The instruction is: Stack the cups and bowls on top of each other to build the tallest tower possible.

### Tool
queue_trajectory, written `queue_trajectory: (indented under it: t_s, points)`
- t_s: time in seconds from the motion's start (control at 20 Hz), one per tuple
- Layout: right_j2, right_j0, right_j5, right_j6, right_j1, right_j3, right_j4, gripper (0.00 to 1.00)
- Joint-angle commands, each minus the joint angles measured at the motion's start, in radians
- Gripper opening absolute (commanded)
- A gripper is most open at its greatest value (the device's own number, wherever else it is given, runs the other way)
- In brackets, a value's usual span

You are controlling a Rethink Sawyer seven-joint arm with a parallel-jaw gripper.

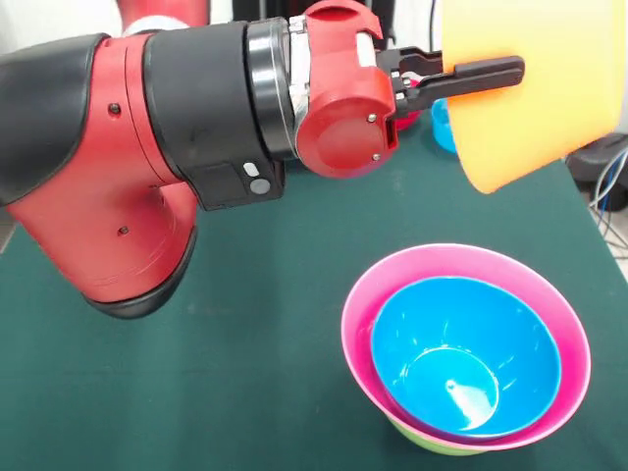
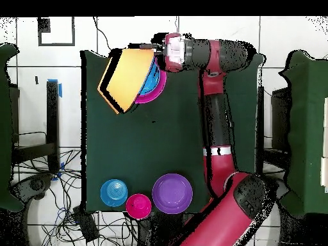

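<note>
My gripper (image 1: 488,75) is shut on the rim of a large orange bowl (image 1: 530,88), holding it tilted on its side in the air. One black finger (image 1: 481,71) lies along the bowl's outer wall. Below it stands the tower (image 1: 466,353): a big pink bowl (image 1: 358,324) with a blue bowl (image 1: 461,353) nested inside and a green bowl (image 1: 432,446) underneath. In the overhead view the orange bowl (image 2: 125,77) hangs partly over the pink bowl (image 2: 157,90), with my gripper (image 2: 151,49) at its rim. No cup shows in either view.
Three loose bowls sit at the table's robot-side edge: a small blue one (image 2: 115,191), a small magenta-red one (image 2: 138,205) and a purple one (image 2: 172,193). The blue one (image 1: 442,123) peeks out behind the gripper. My arm (image 1: 147,128) spans the table (image 1: 245,343). Cables (image 1: 608,182) lie beyond its edge.
</note>
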Motion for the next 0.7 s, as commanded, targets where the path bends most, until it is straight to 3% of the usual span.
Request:
queue_trajectory:
  t_s: [0.05, 0.2, 0.4, 0.7]
  points:
    - [-0.024, 0.046, 0.098, -0.261, 0.044, -0.118, 0.102, 0.00]
    - [0.001, 0.068, 0.152, -0.298, 0.058, -0.144, 0.156, 0.00]
    - [-0.011, 0.057, 0.151, -0.378, 0.040, -0.133, 0.119, 0.00]
    - [-0.032, 0.017, 0.065, -0.306, 0.005, -0.055, 0.077, 0.00]
